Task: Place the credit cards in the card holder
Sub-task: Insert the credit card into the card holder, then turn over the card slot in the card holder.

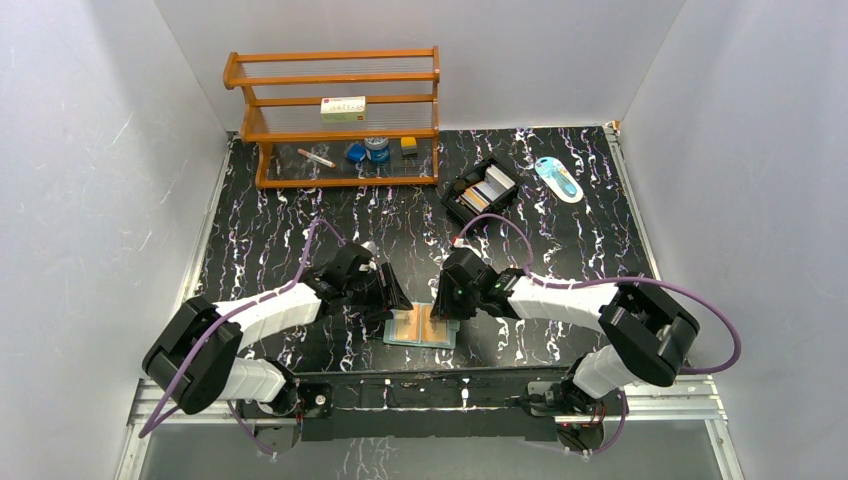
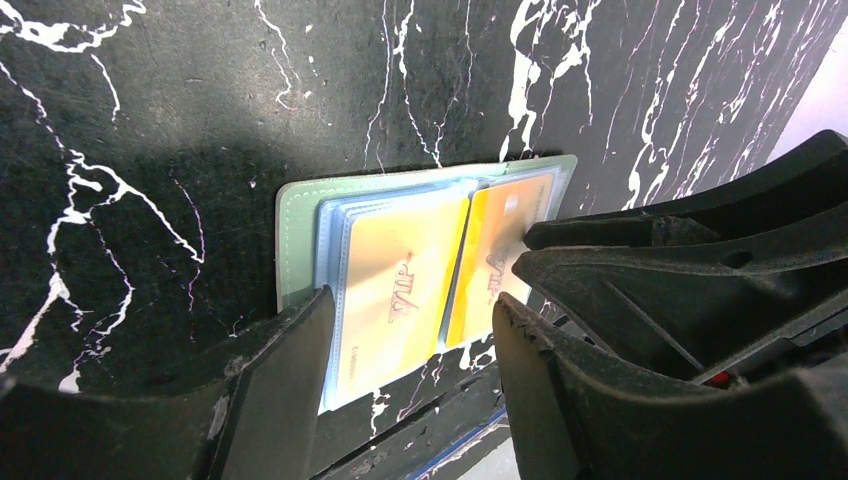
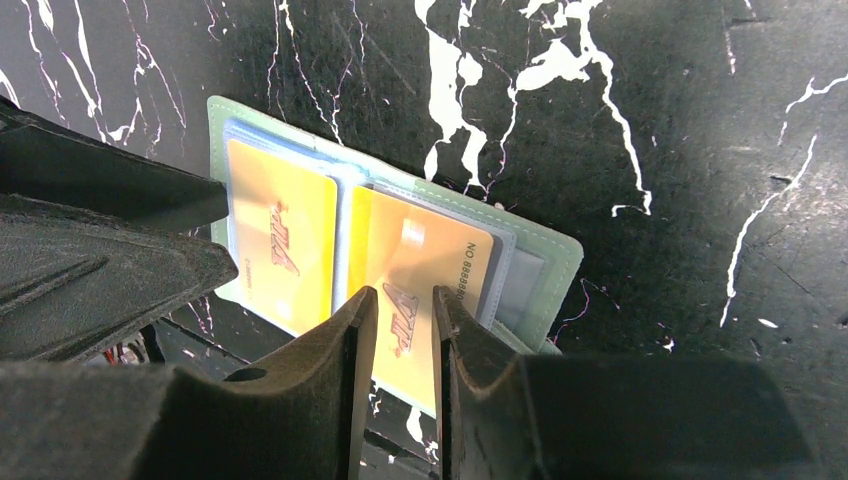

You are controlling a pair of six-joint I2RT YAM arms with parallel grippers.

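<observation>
The card holder (image 2: 295,240) is lying open and flat on the marble-look table (image 1: 560,260), right at the near edge, smack between the two arms. Both pages are showing an orange card. The left-hand orange card (image 3: 280,235) is sitting neatly in its clear sleeve. The right-hand orange card (image 3: 425,250) isn't looking fully seated to me. There's a strip of empty sleeve showing beside it, so I'm guessing that's the one being worked in right now.

The right gripper (image 3: 405,295) is hanging directly over that card with its jaws narrow, just a slit between them, and nothing pinched in there as far as I can see. It looks like it's using the tips as a pusher rather than a clamp, though I can't tell if they're actually touching the card. The left gripper (image 2: 412,300) is spread wide and holding nothing, straddling the left page. My read is that it's parked there to stop the wallet skating off while the other side is shoving.

What look like more cards are waiting in the black box (image 1: 480,192) toward the far right, well apart from all this. So the job is looking only partway done.
</observation>
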